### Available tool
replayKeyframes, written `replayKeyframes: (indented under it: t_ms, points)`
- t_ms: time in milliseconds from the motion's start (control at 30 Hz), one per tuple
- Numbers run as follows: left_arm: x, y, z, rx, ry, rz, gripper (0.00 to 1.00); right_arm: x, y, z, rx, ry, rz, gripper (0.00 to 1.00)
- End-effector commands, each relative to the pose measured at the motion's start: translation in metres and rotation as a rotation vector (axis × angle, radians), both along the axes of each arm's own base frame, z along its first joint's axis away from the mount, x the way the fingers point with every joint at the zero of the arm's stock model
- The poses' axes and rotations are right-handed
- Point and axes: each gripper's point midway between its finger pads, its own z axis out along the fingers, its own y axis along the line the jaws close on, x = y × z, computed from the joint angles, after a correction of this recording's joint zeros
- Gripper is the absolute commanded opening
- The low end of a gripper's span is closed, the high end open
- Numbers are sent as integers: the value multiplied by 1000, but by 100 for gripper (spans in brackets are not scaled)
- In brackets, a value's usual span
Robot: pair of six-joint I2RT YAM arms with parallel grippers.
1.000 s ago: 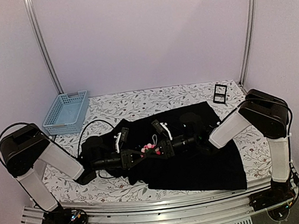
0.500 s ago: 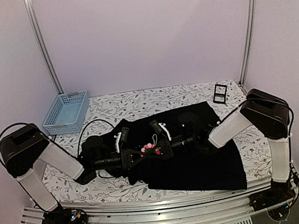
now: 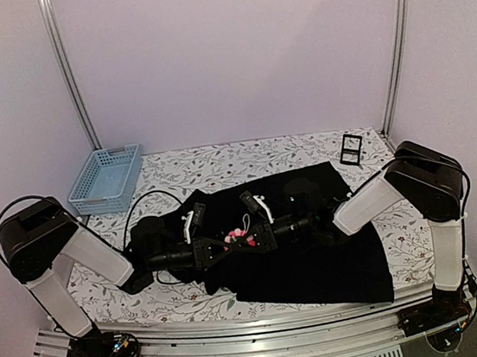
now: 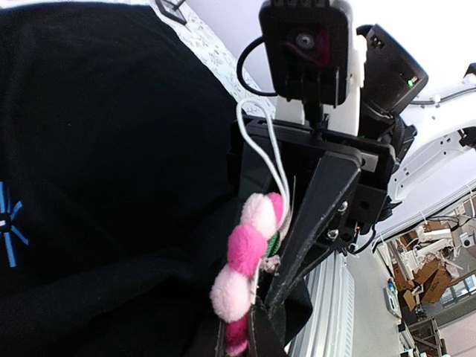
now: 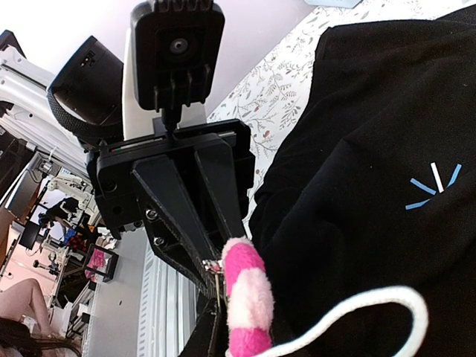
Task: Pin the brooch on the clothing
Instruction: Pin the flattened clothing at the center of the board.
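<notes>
Basket [image 3: 105, 179] rear left, stand [image 3: 351, 148] rear right; left hand [image 5: 214, 269] pinching brooch [image 5: 245, 297] over shirt [image 3: 319, 264]

The top camera looks down on the whole surface [image 3: 219, 159]. Both wrist cameras, very close, face each other across the brooch [image 4: 245, 249].

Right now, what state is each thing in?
Brooch: gripped, not pinned on.
Shirt: spread on the table, rumpled.
Left jaws: shut on the brooch.
Right jaws: at the brooch, grip unclear.
Basket: upright, empty.
Stand: untouched, beside the shirt.
</notes>
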Motion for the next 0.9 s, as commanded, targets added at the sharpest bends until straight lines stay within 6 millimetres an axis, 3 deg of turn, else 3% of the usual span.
replayKeyframes:
  t_ms: [0,300,467,867]
  points:
    - [-19,-17,34,-83,-107,-124,0,39,-16,-22,-117,63,-199,14]
    - [-22,-19,34,-80,-110,-140,0,41,-17,-19,-104,64,-202,11]
    - [-28,-21,21,-32,-110,-172,0,38,-13,-8,-57,53,-177,9]
    - [-35,-25,21,-19,-177,-203,0,32,-12,-4,-22,59,-148,20]
